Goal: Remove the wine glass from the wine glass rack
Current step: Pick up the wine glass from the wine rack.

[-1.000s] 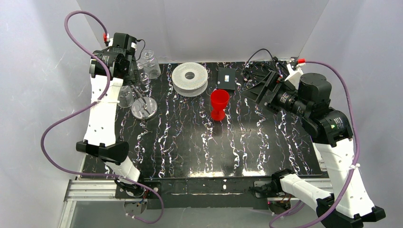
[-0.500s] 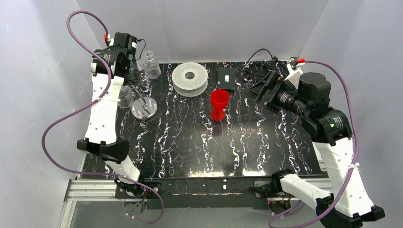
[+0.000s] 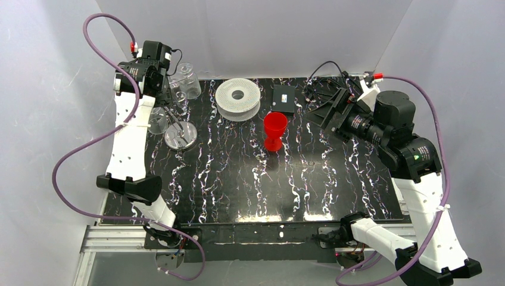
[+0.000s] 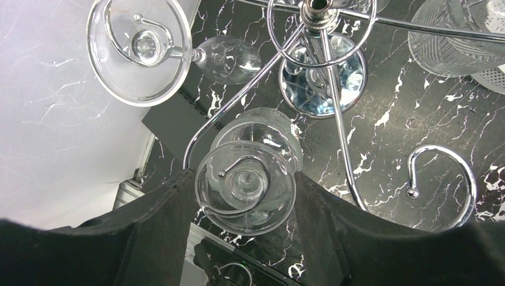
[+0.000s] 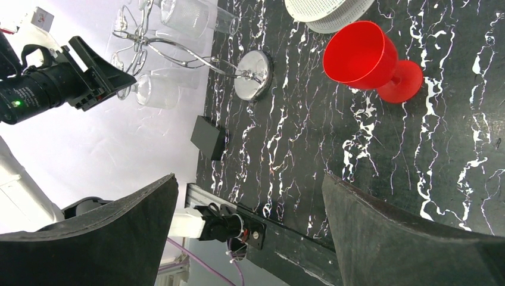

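The wine glass rack [image 4: 324,89], a silver wire tree on a chrome disc base [image 3: 180,136], stands at the table's far left. Clear glasses hang upside down from its arms. In the left wrist view, one wine glass [image 4: 245,187] hangs with its round foot up on a curved arm. My left gripper [image 4: 245,179] is above the rack [image 3: 168,94], with its fingers [image 4: 172,220] touching both sides of that foot. Another hanging glass [image 4: 139,50] is further out. My right gripper [image 5: 249,176] is open and empty, held above the far right of the table [image 3: 324,110].
A red plastic goblet [image 3: 275,130] stands mid-table, also in the right wrist view [image 5: 363,56]. A white ribbed spool [image 3: 237,98] and a black box [image 3: 283,97] lie at the back. Cables [image 3: 321,83] lie at the back right. A ribbed tumbler [image 3: 188,80] hangs from the rack's far side.
The left arm shifted very slightly at the rack a second ago and has since held still. The right arm has not moved.
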Controlling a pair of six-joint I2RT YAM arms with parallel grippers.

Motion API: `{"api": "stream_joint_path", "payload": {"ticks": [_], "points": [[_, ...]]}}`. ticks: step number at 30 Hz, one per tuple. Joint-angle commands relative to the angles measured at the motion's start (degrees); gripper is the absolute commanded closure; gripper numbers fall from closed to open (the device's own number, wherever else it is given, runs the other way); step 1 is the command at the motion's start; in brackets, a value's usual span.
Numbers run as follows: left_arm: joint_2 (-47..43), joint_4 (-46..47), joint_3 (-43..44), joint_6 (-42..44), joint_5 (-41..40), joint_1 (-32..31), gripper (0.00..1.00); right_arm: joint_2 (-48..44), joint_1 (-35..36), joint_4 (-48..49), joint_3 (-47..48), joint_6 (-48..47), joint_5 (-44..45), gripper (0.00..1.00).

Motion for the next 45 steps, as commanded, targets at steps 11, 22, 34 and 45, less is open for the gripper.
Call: {"api": "stream_joint_path", "payload": {"ticks": [11,22,34,45], "points": [[0.24,-16.98,0.47,0.32,0.19,0.21,0.61,-0.17,-0.74,1.04,-0.79,-0.66,-1.38,0.02],[-0.45,-16.92,2.63,0.81,-0.27,0.24,0.61,-0.05,-0.85,1.3,-1.05,-0.18,-1.97,0.02],[-2.13,-17.32,2.54,1.2,-1.82,0.21,0.62,0.03,-0.84,1.68,-1.5,0.51,-2.76,0.02],[-2.97,-17.24,3.36,1.58,-1.68,0.26,0.62,-0.21,-0.84,1.81,-1.8,0.81,-3.19,0.02]]}}
